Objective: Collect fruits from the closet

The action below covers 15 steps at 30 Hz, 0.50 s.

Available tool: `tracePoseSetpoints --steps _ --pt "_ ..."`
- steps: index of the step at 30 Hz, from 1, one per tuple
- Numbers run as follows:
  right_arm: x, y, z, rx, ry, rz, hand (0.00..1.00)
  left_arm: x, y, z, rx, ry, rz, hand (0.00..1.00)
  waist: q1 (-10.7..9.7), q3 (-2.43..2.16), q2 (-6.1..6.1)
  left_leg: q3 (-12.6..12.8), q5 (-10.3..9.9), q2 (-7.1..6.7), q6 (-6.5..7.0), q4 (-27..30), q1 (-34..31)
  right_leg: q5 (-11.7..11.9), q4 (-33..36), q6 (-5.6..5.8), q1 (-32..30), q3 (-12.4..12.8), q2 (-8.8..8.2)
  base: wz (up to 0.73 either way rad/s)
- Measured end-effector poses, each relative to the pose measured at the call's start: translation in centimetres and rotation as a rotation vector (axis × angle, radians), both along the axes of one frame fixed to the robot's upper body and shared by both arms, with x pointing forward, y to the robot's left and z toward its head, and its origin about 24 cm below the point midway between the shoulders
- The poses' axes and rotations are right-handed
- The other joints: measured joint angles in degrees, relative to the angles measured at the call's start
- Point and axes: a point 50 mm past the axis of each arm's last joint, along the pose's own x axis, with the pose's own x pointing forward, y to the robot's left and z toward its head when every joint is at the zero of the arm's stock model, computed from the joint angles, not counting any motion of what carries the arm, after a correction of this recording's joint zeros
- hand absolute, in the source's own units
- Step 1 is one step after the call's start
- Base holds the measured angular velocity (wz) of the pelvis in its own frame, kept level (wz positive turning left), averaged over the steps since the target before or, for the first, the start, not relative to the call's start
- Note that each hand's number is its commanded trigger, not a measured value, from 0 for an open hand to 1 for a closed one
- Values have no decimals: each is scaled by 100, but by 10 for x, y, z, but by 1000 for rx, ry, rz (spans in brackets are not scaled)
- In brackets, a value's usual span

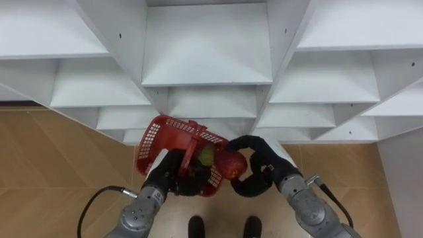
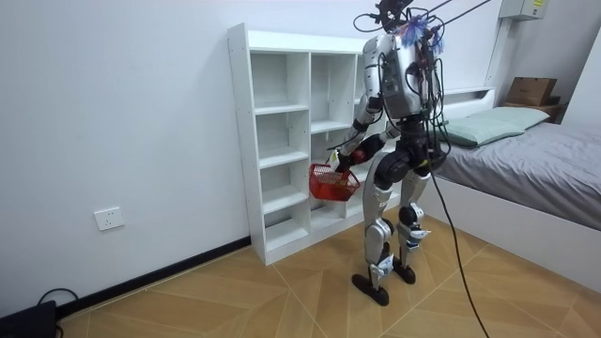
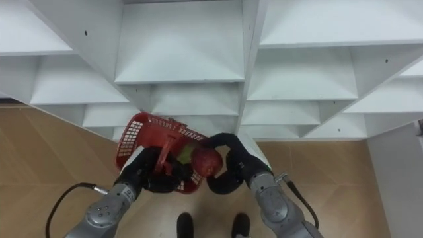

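Robot: stands upright on the wooden floor [image 2: 235,291] directly in front of the closet and faces it. Both arms are bent forward at about hip height.
Closet [image 2: 272,141]: a white open shelf unit against the wall, with several columns of compartments. From the head camera its shelves fan out above both hands.
Basket [image 1: 153,142]: red plastic mesh with a red handle. It hangs tilted in front of the closet's lower shelves, off the floor and close to the robot's body.
Left hand [image 1: 173,173]: comes up from the lower left, in front of the closet's bottom shelves. Its dark fingers are clenched around the basket's handle and carry the basket.
Right hand [image 1: 259,173]: in front of the closet's lower middle compartments, level with the left hand. Its fingers and thumb are wrapped around the apple.
Apple [image 1: 231,165]: red and round, grasped in the right hand. It sits at the basket's edge on the robot's right, clear of the closet's shelves. I cannot tell whether it touches the rim.
Green fruit [image 1: 206,155]: a yellowish-green piece lying inside the basket just beside the apple, partly hidden by the handle.
Bed [image 2: 535,160]: stands to the room view's right of the closet, behind the robot, with a grey cover and a pale green pillow.
Wall socket [image 2: 109,219]: white, low on the wall, well off to the room view's left of the closet.
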Motion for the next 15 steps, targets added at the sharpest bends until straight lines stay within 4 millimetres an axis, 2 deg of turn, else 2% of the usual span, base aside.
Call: tracePoseSetpoints --steps 15 --pt "1 6 -1 11 19 28 100 -2 -5 -1 -20 12 -14 100 19 26 1 44 0 2 0 -21 -18 -3 -1 4 -48 59 4 -1"
